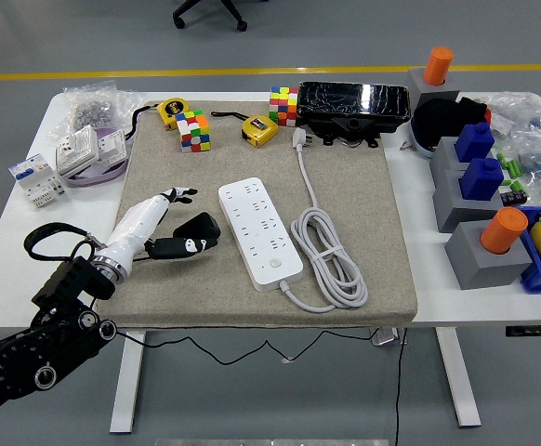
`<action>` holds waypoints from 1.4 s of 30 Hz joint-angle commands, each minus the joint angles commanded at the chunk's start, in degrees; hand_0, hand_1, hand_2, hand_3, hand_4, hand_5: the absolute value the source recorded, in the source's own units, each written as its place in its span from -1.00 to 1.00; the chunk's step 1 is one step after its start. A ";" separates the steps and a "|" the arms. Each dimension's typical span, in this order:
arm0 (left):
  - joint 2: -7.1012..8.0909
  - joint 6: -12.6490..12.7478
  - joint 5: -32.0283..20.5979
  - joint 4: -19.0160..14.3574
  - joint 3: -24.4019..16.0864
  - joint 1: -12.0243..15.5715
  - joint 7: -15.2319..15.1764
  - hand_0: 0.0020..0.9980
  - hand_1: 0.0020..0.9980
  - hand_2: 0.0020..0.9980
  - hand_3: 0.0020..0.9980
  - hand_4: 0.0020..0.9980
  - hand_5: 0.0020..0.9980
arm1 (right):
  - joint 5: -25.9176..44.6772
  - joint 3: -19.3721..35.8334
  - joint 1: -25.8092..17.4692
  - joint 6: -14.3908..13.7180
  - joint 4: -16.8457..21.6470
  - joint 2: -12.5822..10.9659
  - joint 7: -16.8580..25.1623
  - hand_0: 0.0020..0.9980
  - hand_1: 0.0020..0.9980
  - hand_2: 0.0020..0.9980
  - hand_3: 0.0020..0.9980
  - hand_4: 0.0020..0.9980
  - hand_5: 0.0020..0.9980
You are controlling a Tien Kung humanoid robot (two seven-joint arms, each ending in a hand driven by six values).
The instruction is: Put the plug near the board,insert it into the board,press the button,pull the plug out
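Head view: left hand (159, 221) just left of power strip (259, 232), fingers loosely spread, empty.
Plug (299, 137): left of power strip, apart.

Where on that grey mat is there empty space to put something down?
Bare mat lies right of the coiled cable, and between the left hand and near edge. The far edge is crowded with cubes and tape measures.

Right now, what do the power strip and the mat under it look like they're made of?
The power strip looks like hard white plastic with a smooth, slightly glossy shell and moulded socket holes. The mat looks like felt or a coarse woven fabric: matte grey-beige, speckled, no shine. Which of the two cannot be told from this view.
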 joint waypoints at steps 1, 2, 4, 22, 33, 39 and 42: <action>-0.06 -0.07 -0.06 0.06 0.02 0.02 0.11 0.45 0.36 0.36 0.52 1.00 -0.41 | -0.02 0.07 -0.02 -0.01 0.01 0.02 0.01 0.07 0.27 0.26 0.11 0.79 -0.17; -0.09 -0.10 -0.09 0.09 0.03 0.02 0.17 0.45 0.36 0.36 0.52 1.00 -0.41 | -0.02 0.10 -0.02 -0.01 0.02 0.04 0.01 0.07 0.27 0.26 0.11 0.79 -0.17; -0.34 -0.29 0.01 0.30 0.25 0.11 0.56 0.45 0.36 0.36 0.52 1.00 -0.41 | -0.09 0.25 -0.13 0.00 0.04 0.14 0.02 0.07 0.27 0.26 0.11 0.79 -0.17; -1.95 2.05 -0.02 0.89 0.29 -0.92 -0.57 -0.22 -0.18 -0.03 0.09 0.34 -1.00 | -0.36 1.11 -0.33 -0.35 0.15 0.27 0.54 0.06 0.27 0.26 0.11 0.79 -0.16; -2.06 2.01 -0.53 -1.20 -0.18 -1.21 -1.71 -0.27 -0.24 -0.09 0.07 0.23 -1.00 | -0.35 1.20 -0.35 -0.44 0.18 0.22 0.72 0.06 0.26 0.26 0.11 0.79 -0.16; -2.26 2.01 -1.45 -3.96 -0.25 -1.98 -3.42 -0.26 -0.25 -0.10 0.07 0.22 -1.00 | -0.31 0.96 -0.26 -0.42 0.21 0.23 0.75 0.05 0.26 0.26 0.11 0.79 -0.16; -2.71 1.70 -1.63 -3.84 0.45 -2.69 -3.45 -0.26 -0.25 -0.10 0.07 0.22 -1.00 | -0.21 0.66 -0.15 -0.38 0.19 0.24 0.73 0.05 0.26 0.26 0.11 0.79 -0.16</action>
